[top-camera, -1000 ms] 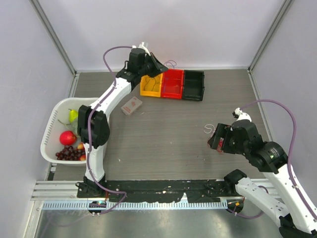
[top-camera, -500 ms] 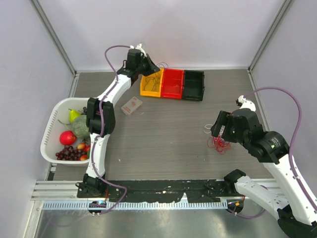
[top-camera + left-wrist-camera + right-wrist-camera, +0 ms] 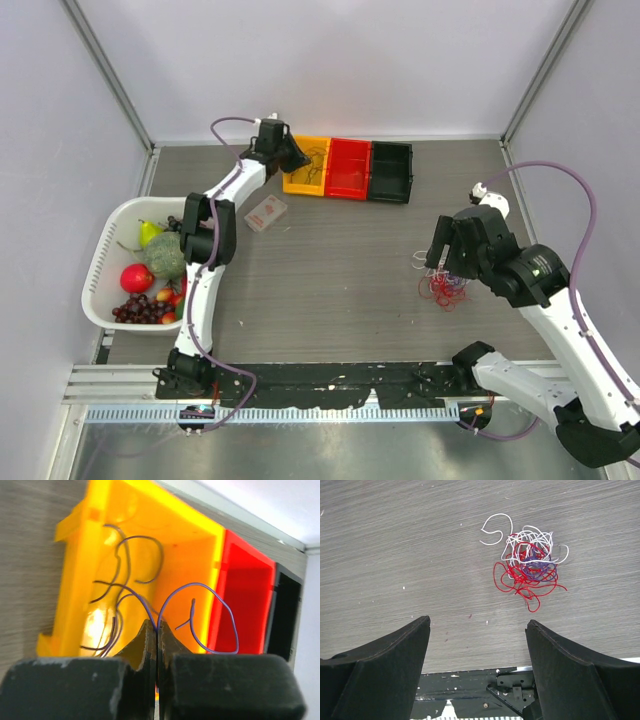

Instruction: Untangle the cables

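Overhead first. The left arm is stretched way out to the back of the table, with the left gripper at the yellow bin. That bin sits in a row with a red bin and a black bin. Over on the right, the right gripper hangs above the wood. The cable tangle lies just beside it, on the side toward the arm bases. There's a white basket of fruit way off to the left.

Left wrist cam: the fingers are pressed tight together, pinching a dark wire right at the tips. The rest of it loops up and out over the yellow bin, and one arc swings across in front of the red one.

Right wrist cam: the jaws are spread wide. The tangle is red, white and a purplish strand. It lies flat on the table, out ahead of the fingers and off toward the right-hand finger, touching neither. A white end hooks out at its upper left.
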Tool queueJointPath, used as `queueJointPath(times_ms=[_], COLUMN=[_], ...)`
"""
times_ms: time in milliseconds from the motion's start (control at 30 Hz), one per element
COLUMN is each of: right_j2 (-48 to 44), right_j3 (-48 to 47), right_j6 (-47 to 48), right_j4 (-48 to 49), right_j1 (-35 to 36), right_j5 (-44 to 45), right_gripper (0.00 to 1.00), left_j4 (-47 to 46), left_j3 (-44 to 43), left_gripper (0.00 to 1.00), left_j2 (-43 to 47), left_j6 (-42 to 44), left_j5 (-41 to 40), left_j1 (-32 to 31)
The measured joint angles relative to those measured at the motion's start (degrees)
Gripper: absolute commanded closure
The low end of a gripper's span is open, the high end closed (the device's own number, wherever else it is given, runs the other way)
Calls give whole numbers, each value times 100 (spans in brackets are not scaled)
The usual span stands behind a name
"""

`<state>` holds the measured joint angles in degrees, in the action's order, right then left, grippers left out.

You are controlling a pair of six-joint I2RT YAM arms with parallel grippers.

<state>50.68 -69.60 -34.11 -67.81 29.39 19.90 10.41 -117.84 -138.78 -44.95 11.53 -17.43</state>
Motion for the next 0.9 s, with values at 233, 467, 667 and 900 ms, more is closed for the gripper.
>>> queueJointPath(times_ms=[233, 467, 667, 900], right_j2=[179, 149, 208, 208], right_j3=[-11, -2, 22, 164], right_j6=[20, 87, 280, 437], right_j4=[2, 0, 87, 326], right_j1=[0, 0, 0, -2], right_j5=[-2, -7, -76, -280], right_gripper=[17, 17, 17, 17], left_j4=[850, 1235, 1436, 1703], left_j3=[-612, -953, -728, 195], left_gripper=[96, 50, 37, 32], left_j2=[-380, -546, -286, 876], left_j6=[-245, -256, -83, 101], left_j5=[-645, -776, -802, -892], left_j1=[20, -15, -46, -68])
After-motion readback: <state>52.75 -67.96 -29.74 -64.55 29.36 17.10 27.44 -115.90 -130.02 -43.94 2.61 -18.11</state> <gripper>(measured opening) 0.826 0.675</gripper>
